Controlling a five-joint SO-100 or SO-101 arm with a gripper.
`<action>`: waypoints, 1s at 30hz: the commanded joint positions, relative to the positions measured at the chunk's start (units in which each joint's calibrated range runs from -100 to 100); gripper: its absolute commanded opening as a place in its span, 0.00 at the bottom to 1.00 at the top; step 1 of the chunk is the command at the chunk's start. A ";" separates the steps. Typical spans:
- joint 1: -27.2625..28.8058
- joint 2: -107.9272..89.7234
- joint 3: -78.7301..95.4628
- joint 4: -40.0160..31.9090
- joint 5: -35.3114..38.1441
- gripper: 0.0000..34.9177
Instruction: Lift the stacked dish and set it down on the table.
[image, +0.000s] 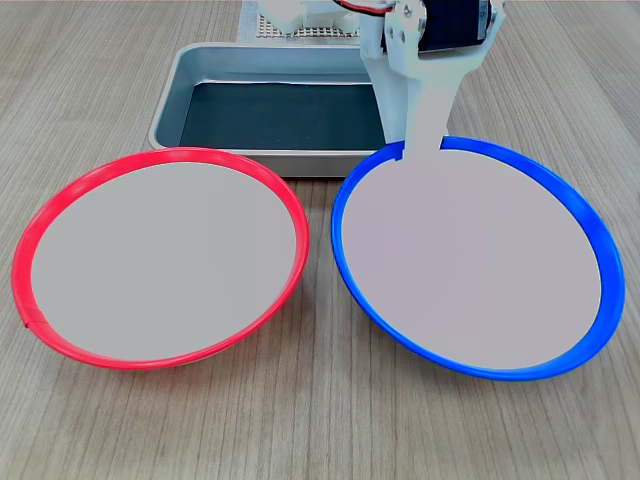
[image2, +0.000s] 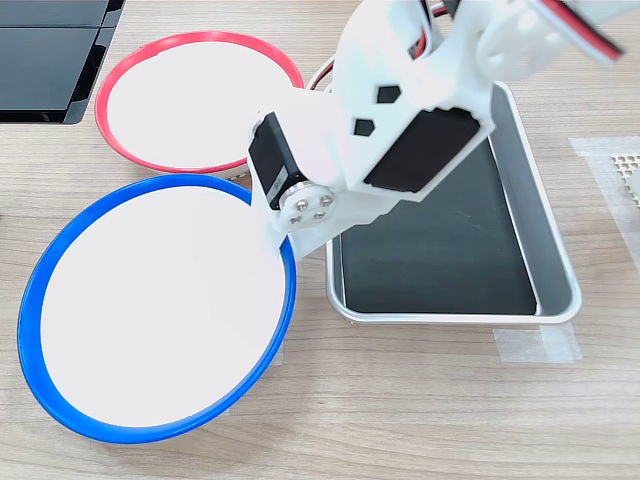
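The stacked dish (image: 470, 270) (image2: 160, 310), blue-rimmed with a pale inside, lies beside the red-rimmed dish, not on it. It sits low over the wood-grain table (image: 300, 430) (image2: 420, 400); its far edge reaches the tray's front wall. My gripper (image: 422, 150) (image2: 283, 235) comes down on that far rim, nearest the tray. One white finger (image: 425, 120) covers the blue rim there, and the gripper looks shut on the rim. The lower finger is hidden under the dish.
The red-rimmed dish (image: 160, 260) (image2: 195, 100) lies on the table, close to the blue one. A grey metal tray (image: 165, 110) (image2: 560, 270) with a dark floor stands under the arm. Tape strips (image2: 535, 345) mark the table. A black object (image2: 50, 50) fills one corner.
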 joint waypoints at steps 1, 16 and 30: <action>-0.61 -0.21 0.22 -1.63 0.20 0.00; 2.87 -7.29 1.76 3.98 2.00 0.11; 12.66 -39.79 19.61 8.35 2.39 0.00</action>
